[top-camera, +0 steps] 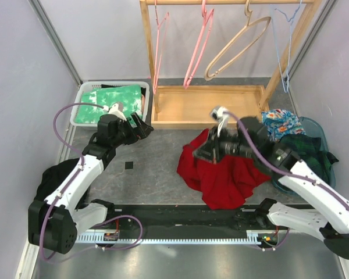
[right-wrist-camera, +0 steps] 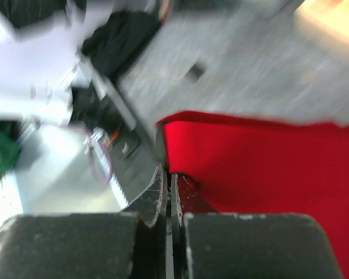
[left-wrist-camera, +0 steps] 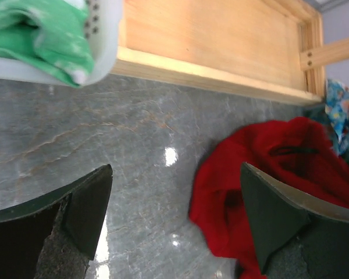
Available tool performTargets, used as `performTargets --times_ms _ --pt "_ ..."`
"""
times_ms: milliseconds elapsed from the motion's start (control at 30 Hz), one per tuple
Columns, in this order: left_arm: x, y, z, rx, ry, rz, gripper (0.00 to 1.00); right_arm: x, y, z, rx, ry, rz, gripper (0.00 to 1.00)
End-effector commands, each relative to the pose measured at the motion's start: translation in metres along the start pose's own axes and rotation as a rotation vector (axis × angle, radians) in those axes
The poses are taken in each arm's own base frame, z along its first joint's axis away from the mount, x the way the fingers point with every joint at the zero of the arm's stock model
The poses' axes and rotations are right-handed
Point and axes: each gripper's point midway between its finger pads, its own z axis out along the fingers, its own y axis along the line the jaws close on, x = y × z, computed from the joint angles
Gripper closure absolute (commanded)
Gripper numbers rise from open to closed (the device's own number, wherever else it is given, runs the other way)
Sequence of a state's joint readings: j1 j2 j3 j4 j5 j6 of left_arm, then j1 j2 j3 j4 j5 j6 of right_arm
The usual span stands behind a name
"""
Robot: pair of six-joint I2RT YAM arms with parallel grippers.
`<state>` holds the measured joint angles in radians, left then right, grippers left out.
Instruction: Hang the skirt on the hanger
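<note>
- Right jaws closed, appearing to pinch an edge of the red skirt point(top-camera: 224, 177), though the wrist view is too blurred to be sure.
- Left jaws wide open with nothing between them, poised above the grey tabletop point(top-camera: 157, 157), near a white basket point(top-camera: 77, 113) of green cloth point(top-camera: 113, 99).
- The skirt is partly lifted off the tabletop just in front of the wooden rack point(top-camera: 206, 116), its upper part under the right arm.
- A tan hanger point(top-camera: 209, 71) hangs from the rack's top rail, apart from the skirt.
- Patterned clothes point(top-camera: 281, 123) lie piled just to the skirt's right.
</note>
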<state>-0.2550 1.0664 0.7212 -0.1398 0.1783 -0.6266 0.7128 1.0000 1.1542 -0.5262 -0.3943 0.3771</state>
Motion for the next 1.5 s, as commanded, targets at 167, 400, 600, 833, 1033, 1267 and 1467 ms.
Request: performTargets --times_ms 167,400,600,833,1033,1267,1467 --pt "0.022 -0.037 0.014 0.171 0.136 0.085 0.08 0.163 -0.043 0.038 0.179 0.224 0.19 0.99" --pt "0.081 -0.039 0.018 0.171 0.28 0.103 0.09 0.205 -0.068 0.038 0.287 0.324 0.218 0.55" --pt "0.13 -0.041 0.02 0.188 0.405 0.138 0.11 0.183 -0.076 0.02 0.387 0.306 0.159 0.44" --pt "0.169 -0.053 0.005 0.26 0.47 0.154 0.14 0.124 -0.069 0.007 0.433 0.19 0.062 0.35" --pt "0.155 -0.068 -0.005 0.32 0.397 0.128 0.13 0.124 -0.074 0.018 0.459 0.237 0.032 0.34" --pt "0.195 -0.06 -0.005 0.32 0.535 0.146 0.17 0.095 -0.078 0.035 0.507 0.18 -0.009 0.3" --pt "0.239 -0.042 -0.014 0.279 0.658 0.179 0.38 0.07 -0.099 0.065 0.634 0.186 -0.078 0.26"
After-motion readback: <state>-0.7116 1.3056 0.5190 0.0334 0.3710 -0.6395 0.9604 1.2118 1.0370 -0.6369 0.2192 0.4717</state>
